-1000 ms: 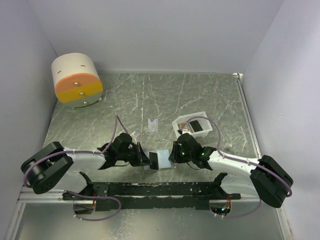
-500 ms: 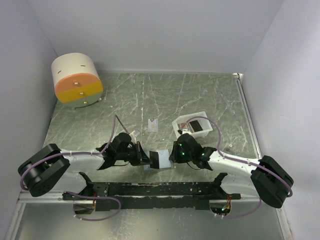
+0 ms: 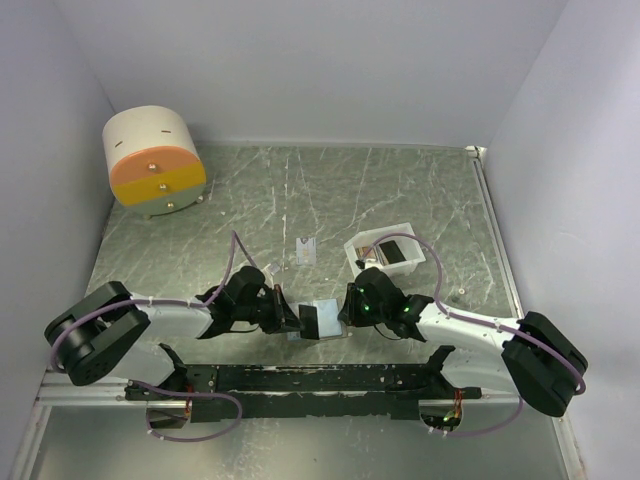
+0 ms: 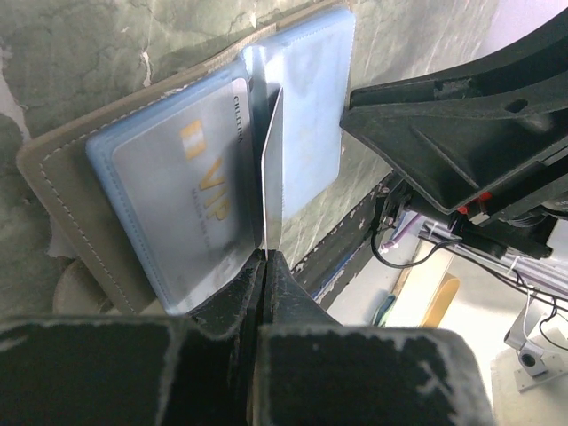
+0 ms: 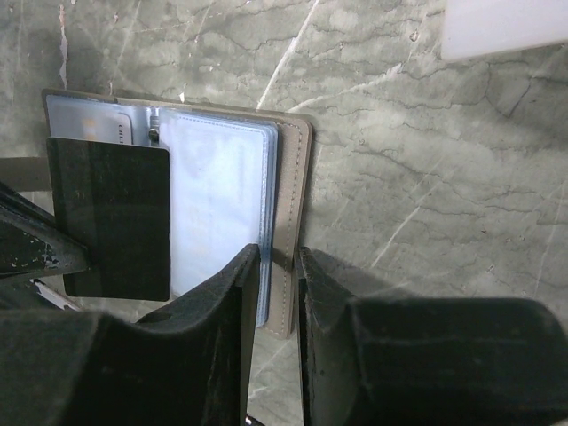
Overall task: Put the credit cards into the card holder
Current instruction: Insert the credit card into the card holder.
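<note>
The card holder (image 3: pixel 330 324) lies open near the table's front edge, taupe outside (image 4: pixel 53 177) with light blue sleeves (image 5: pixel 222 177). A pale VIP card (image 4: pixel 191 177) sits in its left sleeve. My left gripper (image 4: pixel 264 257) is shut on a dark credit card (image 5: pixel 111 217), held at a slant (image 4: pixel 272 169) over the wallet's middle fold. My right gripper (image 5: pixel 277 259) is part open at the wallet's right cover edge (image 5: pixel 297 177), one finger over the sleeves and one outside. In the top view the left gripper (image 3: pixel 296 318) and right gripper (image 3: pixel 345 312) meet at the wallet.
A white slotted tray (image 3: pixel 372 243) holding dark cards stands behind the right arm; its corner shows in the right wrist view (image 5: pixel 506 22). One pale card (image 3: pixel 307 250) lies loose on the table. A cream-and-orange drum (image 3: pixel 153 160) stands at the back left.
The left arm has shifted slightly; the held card and the wallet stay about where they were.
</note>
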Controlling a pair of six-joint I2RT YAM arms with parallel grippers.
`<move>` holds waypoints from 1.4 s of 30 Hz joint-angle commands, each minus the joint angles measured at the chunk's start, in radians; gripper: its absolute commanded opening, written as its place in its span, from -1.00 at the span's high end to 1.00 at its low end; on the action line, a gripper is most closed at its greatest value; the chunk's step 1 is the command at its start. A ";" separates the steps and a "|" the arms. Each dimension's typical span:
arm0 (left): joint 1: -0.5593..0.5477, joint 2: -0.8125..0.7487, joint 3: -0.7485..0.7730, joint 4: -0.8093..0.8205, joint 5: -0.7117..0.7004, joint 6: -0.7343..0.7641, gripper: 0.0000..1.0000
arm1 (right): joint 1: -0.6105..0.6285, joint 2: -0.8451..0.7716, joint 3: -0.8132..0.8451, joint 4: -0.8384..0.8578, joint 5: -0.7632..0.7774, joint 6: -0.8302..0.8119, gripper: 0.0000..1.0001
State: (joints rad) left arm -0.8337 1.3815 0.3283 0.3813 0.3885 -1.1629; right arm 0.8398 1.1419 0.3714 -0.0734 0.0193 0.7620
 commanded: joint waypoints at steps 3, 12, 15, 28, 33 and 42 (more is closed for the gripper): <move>0.005 0.021 0.009 0.019 0.006 -0.032 0.86 | 0.008 -0.006 -0.019 -0.016 0.012 -0.006 0.56; 0.004 0.000 0.001 -0.028 -0.013 -0.040 0.86 | 0.008 -0.011 -0.019 -0.020 0.009 -0.007 0.56; 0.004 -0.008 0.002 -0.039 -0.019 -0.041 0.86 | 0.008 -0.012 -0.019 -0.017 0.007 -0.007 0.56; 0.004 0.046 0.024 -0.003 -0.008 -0.019 0.87 | 0.011 -0.007 -0.019 -0.011 -0.002 -0.009 0.57; 0.004 0.071 0.040 0.002 -0.021 -0.003 0.86 | 0.010 -0.015 -0.020 -0.010 -0.007 -0.008 0.57; 0.005 0.093 0.072 -0.060 -0.078 0.036 0.86 | 0.013 -0.037 -0.027 -0.022 -0.005 -0.009 0.57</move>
State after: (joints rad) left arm -0.8337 1.4590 0.3832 0.3683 0.3847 -1.1618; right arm 0.8402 1.1229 0.3649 -0.0803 0.0170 0.7597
